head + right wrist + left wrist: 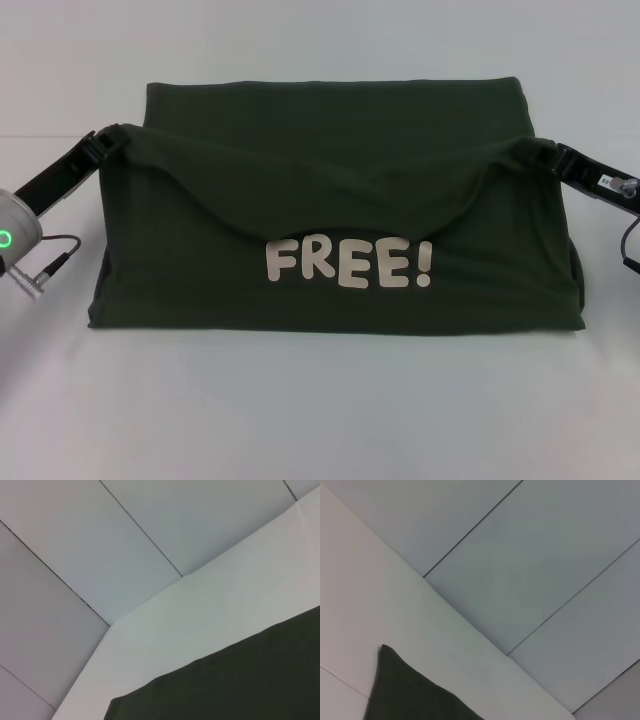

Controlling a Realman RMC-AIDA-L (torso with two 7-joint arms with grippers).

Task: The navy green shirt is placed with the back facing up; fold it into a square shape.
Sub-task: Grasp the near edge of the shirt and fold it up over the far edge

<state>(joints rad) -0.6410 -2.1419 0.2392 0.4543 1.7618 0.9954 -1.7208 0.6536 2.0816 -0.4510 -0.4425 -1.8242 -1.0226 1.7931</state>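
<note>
Stretched between the left end effector (112, 135) and right end effector (532, 152): the navy green shirt (340, 200), on the desk (320, 410). Each clamped on 1 raised corner, folded edge sagging above pale lettering (348, 263).

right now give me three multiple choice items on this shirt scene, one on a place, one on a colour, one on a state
1. Where do the two pincers hold the navy green shirt?
A. at opposite side ends of the raised fold
B. both at the near hem
C. both at the far edge

2. What colour is the lettering "FREE!"?
A. red
B. pale beige
C. black

3. What state is the shirt in?
A. flat and unfolded
B. rolled into a tube
C. partly folded, a flap draped between the pincers

Answers:
1 A, the left pincer meets the cloth at its left end, the right pincer at its right end.
2 B, the letters read pale against the dark olive cloth.
3 C, the flap's edge sags in a curve above the lettering.
</note>
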